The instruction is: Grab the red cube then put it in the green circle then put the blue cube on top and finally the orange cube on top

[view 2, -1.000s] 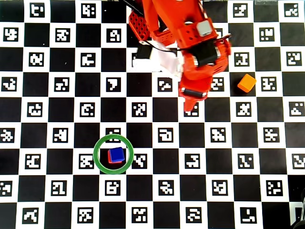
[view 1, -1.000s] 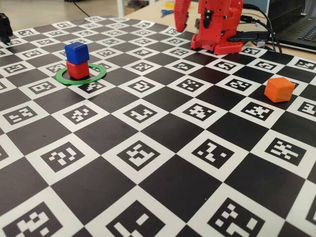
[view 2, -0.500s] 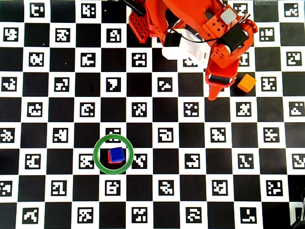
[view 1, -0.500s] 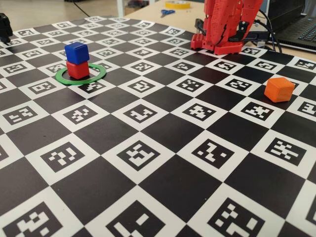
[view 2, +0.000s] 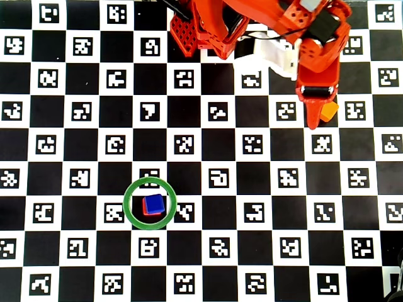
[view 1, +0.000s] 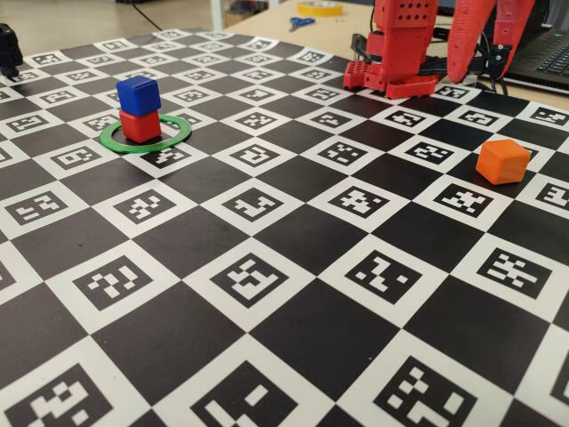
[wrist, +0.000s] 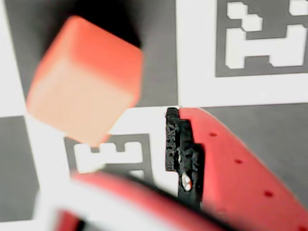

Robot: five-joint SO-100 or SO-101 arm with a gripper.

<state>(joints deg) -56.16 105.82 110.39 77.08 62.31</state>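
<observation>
The red cube [view 1: 140,125] sits inside the green circle [view 1: 180,132], and the blue cube [view 1: 139,94] is stacked on top of it; from overhead only the blue cube [view 2: 153,203] and the ring [view 2: 131,211] show clearly. The orange cube [view 1: 502,161] rests alone on the board at the right. My red gripper [view 1: 480,76] hangs open above and behind it. In the wrist view the orange cube [wrist: 86,79] lies at upper left, outside the open gripper [wrist: 125,149]. In the overhead view the arm half hides the orange cube [view 2: 329,112].
The arm's red base [view 1: 400,53] stands at the back of the checkered marker board [view 1: 293,338]. Scissors [view 1: 300,22] and a tape roll [view 1: 320,7] lie beyond the board. A laptop [view 1: 547,53] is at the far right.
</observation>
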